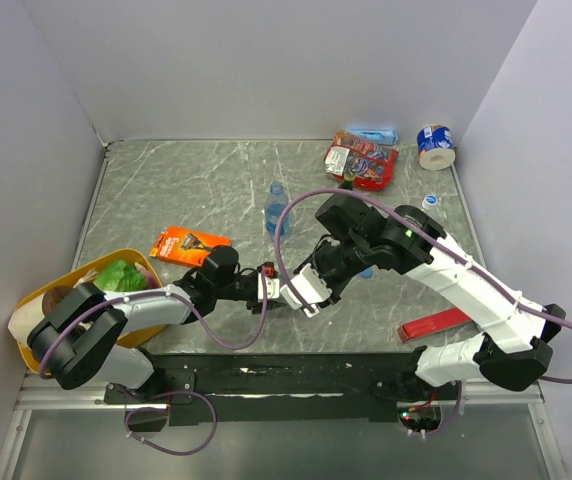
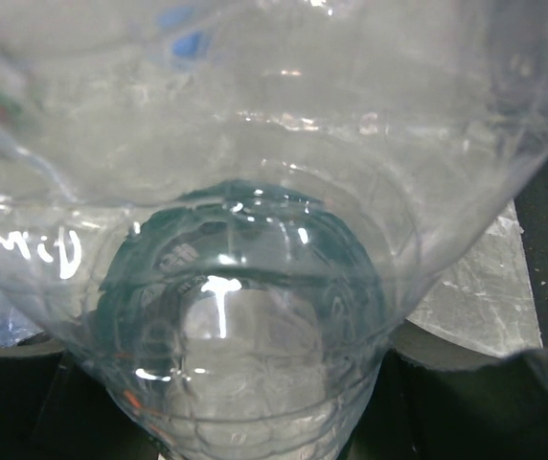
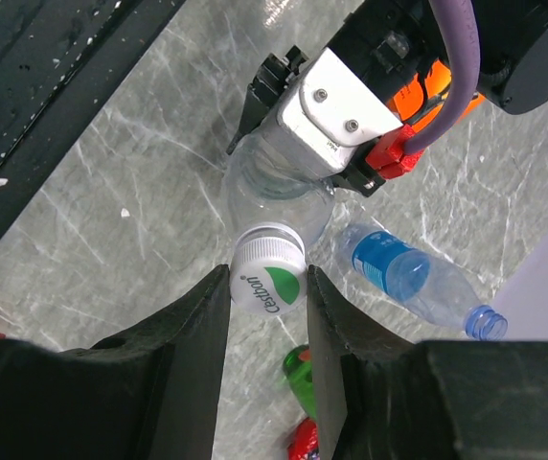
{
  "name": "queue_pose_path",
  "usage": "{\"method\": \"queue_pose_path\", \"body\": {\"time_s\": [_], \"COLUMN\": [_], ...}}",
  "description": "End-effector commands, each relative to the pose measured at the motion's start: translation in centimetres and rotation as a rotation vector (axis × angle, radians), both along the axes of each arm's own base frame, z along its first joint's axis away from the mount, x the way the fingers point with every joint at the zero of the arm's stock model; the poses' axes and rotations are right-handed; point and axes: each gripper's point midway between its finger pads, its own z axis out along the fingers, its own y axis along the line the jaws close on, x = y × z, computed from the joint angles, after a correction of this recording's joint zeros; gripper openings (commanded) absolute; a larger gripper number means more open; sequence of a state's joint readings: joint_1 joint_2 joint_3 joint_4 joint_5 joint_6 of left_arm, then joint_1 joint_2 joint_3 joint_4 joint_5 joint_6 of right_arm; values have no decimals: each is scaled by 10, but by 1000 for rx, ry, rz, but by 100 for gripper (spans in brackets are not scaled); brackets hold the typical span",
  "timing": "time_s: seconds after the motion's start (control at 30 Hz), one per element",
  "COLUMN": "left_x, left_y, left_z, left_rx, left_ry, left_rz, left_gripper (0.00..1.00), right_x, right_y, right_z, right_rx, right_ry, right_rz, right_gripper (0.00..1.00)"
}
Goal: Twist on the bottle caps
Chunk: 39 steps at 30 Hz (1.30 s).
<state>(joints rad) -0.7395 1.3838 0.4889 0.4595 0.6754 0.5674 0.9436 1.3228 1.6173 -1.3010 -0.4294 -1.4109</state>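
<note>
The right claw (image 3: 267,276) pinches a white, green-marked round plastic cap (image 3: 266,284) at the mouth of a clear plastic bottle (image 3: 276,199); a blue-labelled clear bottle (image 3: 400,274) lies beside it on the marble surface (image 3: 111,192).

Only one word can be read: "Cestbon", in dark letters beside a green patch on the white top of the cap (image 3: 267,280), just below the middle of the right wrist view, at the mouth of the clear bottle (image 3: 272,196). Print on the blue label (image 3: 381,264), orange packet (image 1: 188,244), red packets (image 1: 362,161) and can (image 1: 435,146) is too small or blurred to read.
</note>
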Motion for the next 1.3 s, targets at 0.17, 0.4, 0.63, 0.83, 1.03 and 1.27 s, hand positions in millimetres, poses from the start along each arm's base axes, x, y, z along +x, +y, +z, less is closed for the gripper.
{"method": "queue_pose_path", "body": {"time_s": [0.17, 0.4, 0.63, 0.83, 1.03, 1.27], "left_x": [4, 2, 6, 12, 32, 55], "left_y": [-16, -16, -12, -10, -7, -2], "left_z": [30, 40, 46, 55, 66, 81], "left_rx": [-93, -151, -189, -235, -289, -365], "left_ry": [-14, 20, 12, 15, 45, 88], "left_rz": [-18, 21, 68, 125, 264, 436], "left_gripper": [1, 1, 1, 1, 1, 1], "right_x": [2, 5, 9, 27, 56, 61], "right_y": [2, 9, 10, 14, 21, 30], "right_z": [-1, 0, -6, -5, -11, -14], "right_rx": [6, 12, -9, -22, -48, -57], "right_ry": [3, 101, 190, 353, 481, 605], "right_rz": [-44, -159, -253, -433, -683, -867], "right_gripper": [34, 32, 32, 32, 31, 29]}}
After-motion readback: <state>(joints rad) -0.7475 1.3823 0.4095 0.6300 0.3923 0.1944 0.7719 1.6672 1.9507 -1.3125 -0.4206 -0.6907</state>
